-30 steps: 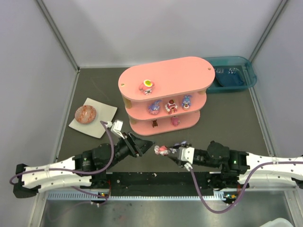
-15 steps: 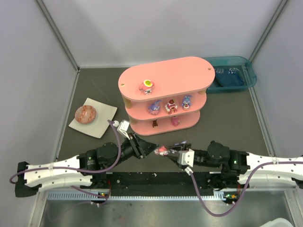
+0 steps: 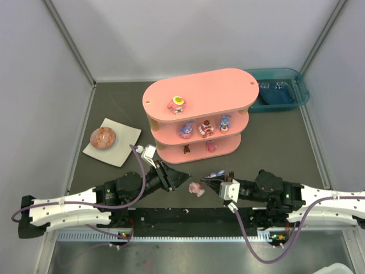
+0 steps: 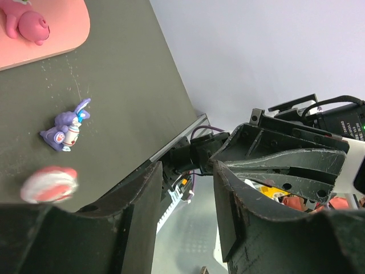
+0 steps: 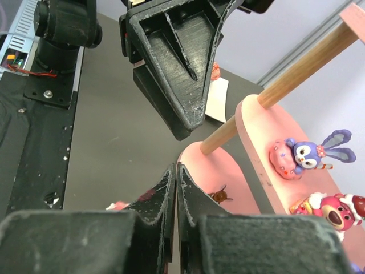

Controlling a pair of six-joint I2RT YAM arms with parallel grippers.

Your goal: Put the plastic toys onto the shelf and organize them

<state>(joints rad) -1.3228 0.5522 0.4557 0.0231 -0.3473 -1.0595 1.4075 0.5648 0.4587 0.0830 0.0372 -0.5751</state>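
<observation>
The pink shelf (image 3: 199, 94) stands mid-table with several toys on its tiers, one on top (image 3: 178, 104). A pink-white toy (image 3: 197, 189) is in the air between my grippers; it shows blurred in the left wrist view (image 4: 50, 184). A purple bunny toy (image 3: 215, 173) lies just beyond it (image 4: 68, 128). My left gripper (image 3: 181, 178) is open and empty (image 4: 185, 171), just left of the pink toy. My right gripper (image 3: 215, 182) is shut and empty (image 5: 175, 168), just right of it. The right wrist view shows the shelf (image 5: 256, 120) and my left gripper (image 5: 171, 68) ahead.
A white square plate (image 3: 124, 144) with a speckled brown-red ball (image 3: 104, 137) sits left of the shelf. A teal bin (image 3: 299, 85) stands at the back right. Grey walls close in the mat on three sides.
The pink-white toy was at my right gripper's tip; now it is in the air. My right gripper has drawn back to the right. My left gripper moved in toward the middle.
</observation>
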